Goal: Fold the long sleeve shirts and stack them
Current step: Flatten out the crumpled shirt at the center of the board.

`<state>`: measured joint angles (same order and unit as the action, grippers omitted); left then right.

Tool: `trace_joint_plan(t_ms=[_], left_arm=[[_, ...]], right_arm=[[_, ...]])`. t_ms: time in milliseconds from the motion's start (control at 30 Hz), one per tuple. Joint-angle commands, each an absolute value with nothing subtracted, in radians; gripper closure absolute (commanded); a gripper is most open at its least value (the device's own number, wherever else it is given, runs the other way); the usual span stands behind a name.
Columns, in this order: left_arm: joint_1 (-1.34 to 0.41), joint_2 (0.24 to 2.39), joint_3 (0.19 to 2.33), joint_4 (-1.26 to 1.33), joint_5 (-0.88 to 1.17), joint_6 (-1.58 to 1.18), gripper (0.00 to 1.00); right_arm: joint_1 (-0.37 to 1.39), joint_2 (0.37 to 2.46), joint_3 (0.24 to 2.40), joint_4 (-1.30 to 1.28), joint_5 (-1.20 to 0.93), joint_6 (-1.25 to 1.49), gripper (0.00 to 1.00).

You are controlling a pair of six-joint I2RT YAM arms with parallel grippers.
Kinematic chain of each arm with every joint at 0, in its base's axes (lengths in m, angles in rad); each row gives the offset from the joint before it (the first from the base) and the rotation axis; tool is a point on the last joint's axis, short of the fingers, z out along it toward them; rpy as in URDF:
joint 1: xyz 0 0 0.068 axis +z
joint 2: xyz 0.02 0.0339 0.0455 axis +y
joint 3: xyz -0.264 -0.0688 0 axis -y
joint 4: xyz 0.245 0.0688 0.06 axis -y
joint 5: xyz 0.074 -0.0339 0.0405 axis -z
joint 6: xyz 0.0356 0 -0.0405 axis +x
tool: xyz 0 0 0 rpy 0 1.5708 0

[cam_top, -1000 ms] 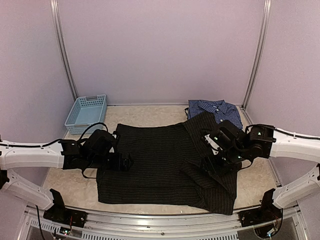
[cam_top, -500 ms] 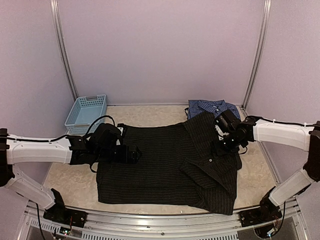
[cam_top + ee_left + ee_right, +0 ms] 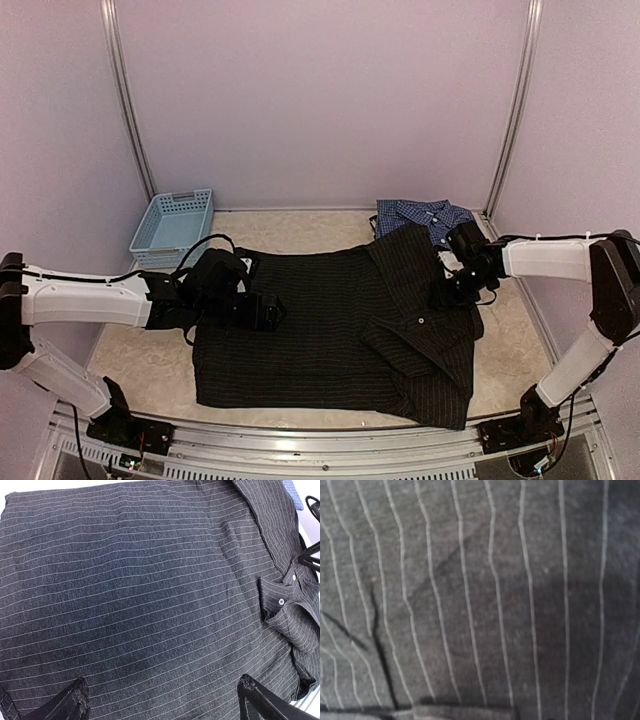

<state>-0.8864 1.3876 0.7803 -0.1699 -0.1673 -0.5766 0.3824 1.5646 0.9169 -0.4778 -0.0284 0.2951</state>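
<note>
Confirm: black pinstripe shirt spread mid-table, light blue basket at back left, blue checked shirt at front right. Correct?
One thing is off. The blue checked shirt lies at the back right, not the front right, just beyond the far corner of the black pinstripe shirt. The top external view shows this. The rest stands: the black pinstripe shirt is spread mid-table and the light blue basket is at back left.

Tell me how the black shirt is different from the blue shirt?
The black pinstriped shirt has thin pale stripes; the blue checked shirt has tiny checks. The black pinstriped shirt lies spread wide across the table; the blue checked shirt is folded small in the far right corner. Both are cloth shirts lying flat.
</note>
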Motion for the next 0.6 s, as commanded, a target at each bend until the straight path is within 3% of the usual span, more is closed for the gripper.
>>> trace_joint_plan(t_ms=[0,433,567], left_arm=[[-0.879,1.398,0.807,-0.148,-0.155,-0.564,0.02],[-0.877,1.397,0.805,-0.146,-0.151,-0.566,0.03],[-0.877,1.397,0.802,-0.147,-0.149,-0.564,0.03]], right_arm=[[0.347,1.593,0.902,-0.423,-0.108,0.248,0.51],[0.333,1.621,0.873,-0.408,-0.169,0.236,0.58],[0.331,1.623,0.866,-0.401,-0.181,0.236,0.67]])
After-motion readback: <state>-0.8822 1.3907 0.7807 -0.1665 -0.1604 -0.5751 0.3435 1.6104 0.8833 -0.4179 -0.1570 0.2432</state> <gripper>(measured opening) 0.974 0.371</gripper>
